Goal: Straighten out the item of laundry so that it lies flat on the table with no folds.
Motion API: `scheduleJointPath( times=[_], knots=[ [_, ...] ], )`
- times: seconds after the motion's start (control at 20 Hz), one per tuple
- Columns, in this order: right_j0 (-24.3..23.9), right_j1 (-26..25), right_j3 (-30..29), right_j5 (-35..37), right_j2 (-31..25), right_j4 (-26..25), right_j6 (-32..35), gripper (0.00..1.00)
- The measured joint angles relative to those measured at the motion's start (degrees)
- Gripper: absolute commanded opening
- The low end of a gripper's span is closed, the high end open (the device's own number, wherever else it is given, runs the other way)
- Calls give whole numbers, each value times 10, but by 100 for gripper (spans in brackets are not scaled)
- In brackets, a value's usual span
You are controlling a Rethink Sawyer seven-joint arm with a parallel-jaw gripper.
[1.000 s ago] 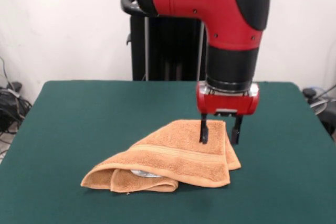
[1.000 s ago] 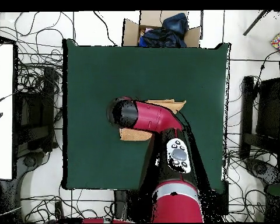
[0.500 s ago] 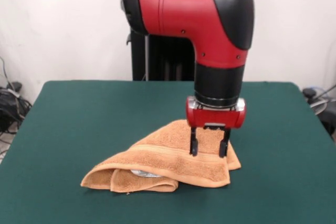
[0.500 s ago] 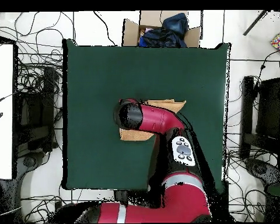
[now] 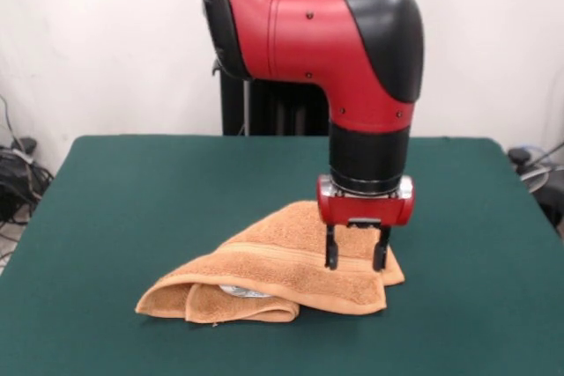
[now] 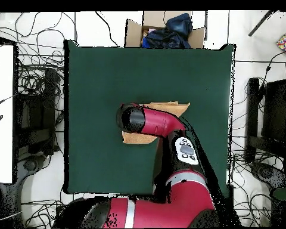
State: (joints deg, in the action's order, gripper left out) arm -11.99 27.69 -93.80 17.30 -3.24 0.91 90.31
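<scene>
Front view: towel (image 5: 291, 266) lies folded over itself, bunched at one end, mid-tabletop (image 5: 132, 191). End effector (image 5: 356, 259) is spread apart, empty, tips straddling the top layer near its far corner. Judged step: setting up a grasp. Next move calls for pinching only the upper layer, then drawing it outward.

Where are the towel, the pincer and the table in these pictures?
towel (image 5: 264, 270): front view, on its woven band stripe.
pincer (image 5: 356, 259): front view, midway between its open black fingertips, over the towel's right part.
table (image 5: 159, 182): front view, on bare green top.
</scene>
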Motion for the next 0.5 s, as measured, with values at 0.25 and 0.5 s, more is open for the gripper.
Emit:
scheduleJointPath(
  times=[0.25, 0.5],
  knots=[
    [9, -3, 0, 0, -3, 0, 0, 100],
    [15, -5, 0, -2, -4, 0, 0, 100]
  ],
)
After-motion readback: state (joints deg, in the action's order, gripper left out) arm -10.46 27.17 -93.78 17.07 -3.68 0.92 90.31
